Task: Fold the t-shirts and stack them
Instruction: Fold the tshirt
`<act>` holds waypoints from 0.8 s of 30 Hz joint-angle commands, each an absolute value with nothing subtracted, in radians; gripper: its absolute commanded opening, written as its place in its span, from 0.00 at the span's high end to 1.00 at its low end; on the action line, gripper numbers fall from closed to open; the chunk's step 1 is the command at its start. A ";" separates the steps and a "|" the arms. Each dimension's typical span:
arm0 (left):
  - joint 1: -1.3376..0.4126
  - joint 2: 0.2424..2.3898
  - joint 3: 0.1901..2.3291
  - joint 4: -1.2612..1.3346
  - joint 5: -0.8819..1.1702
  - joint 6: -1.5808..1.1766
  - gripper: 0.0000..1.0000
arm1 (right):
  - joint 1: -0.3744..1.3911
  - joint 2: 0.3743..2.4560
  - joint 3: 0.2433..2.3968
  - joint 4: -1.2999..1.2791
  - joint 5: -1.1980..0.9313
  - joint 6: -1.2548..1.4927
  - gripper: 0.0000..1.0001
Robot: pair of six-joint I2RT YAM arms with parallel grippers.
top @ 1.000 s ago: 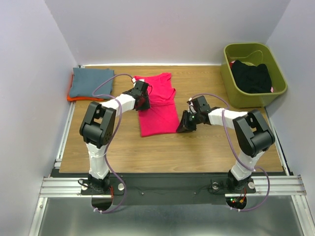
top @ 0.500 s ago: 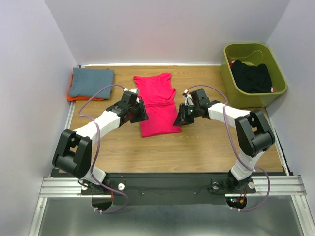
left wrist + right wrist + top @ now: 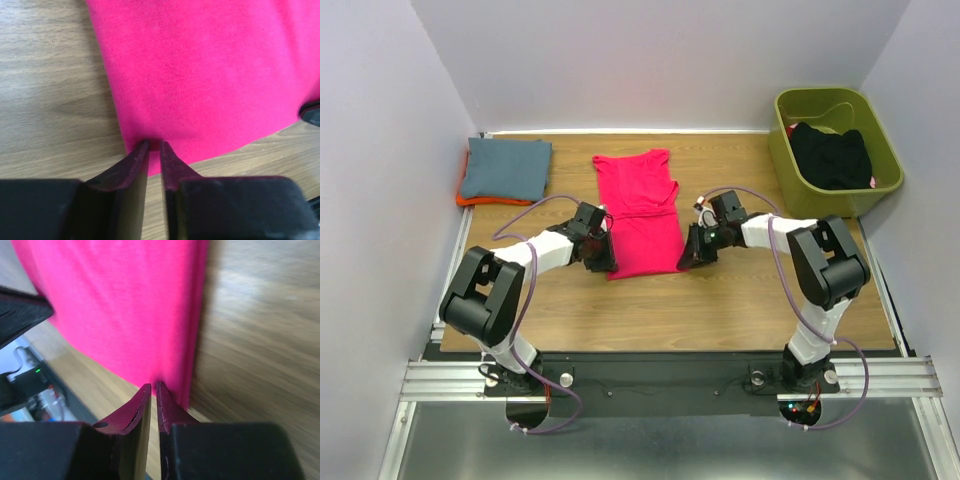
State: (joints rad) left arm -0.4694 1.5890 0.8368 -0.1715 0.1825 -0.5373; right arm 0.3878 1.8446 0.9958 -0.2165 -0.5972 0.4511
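On the table [image 3: 740, 300] the magenta shirt [image 3: 640, 210] lies flat mid-board, collar away from the arms (the blue-grey shirt [image 3: 505, 168] sits folded far left). The left gripper [image 3: 603, 258] and right gripper [image 3: 691, 257] are each at a near hem corner, jaws almost closed but not yet pinching the cloth. Best lift both corners together, level, carrying them evenly toward the collar.

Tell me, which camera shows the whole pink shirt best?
The top external view: the pink shirt shows whole there, collar to hem. The left wrist and right wrist views show only close patches of cloth at its near corners.
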 commanded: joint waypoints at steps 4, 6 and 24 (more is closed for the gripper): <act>-0.469 1.500 0.879 -0.226 0.115 -0.505 0.59 | 0.377 1.782 1.144 -0.212 -0.468 0.422 0.80; -0.469 1.496 0.925 -0.215 0.100 -0.499 0.58 | 0.377 1.812 1.207 -0.196 -0.451 0.420 0.80; -0.319 1.841 1.200 -0.041 0.209 -0.482 0.54 | 0.373 2.117 1.528 0.054 -0.586 0.502 0.78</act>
State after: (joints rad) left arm -0.3248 1.8317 1.1790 -0.0715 0.1669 -0.4904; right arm 0.3744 2.1468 1.5764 -0.0654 -0.5213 0.4953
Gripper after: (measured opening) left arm 0.462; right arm 0.220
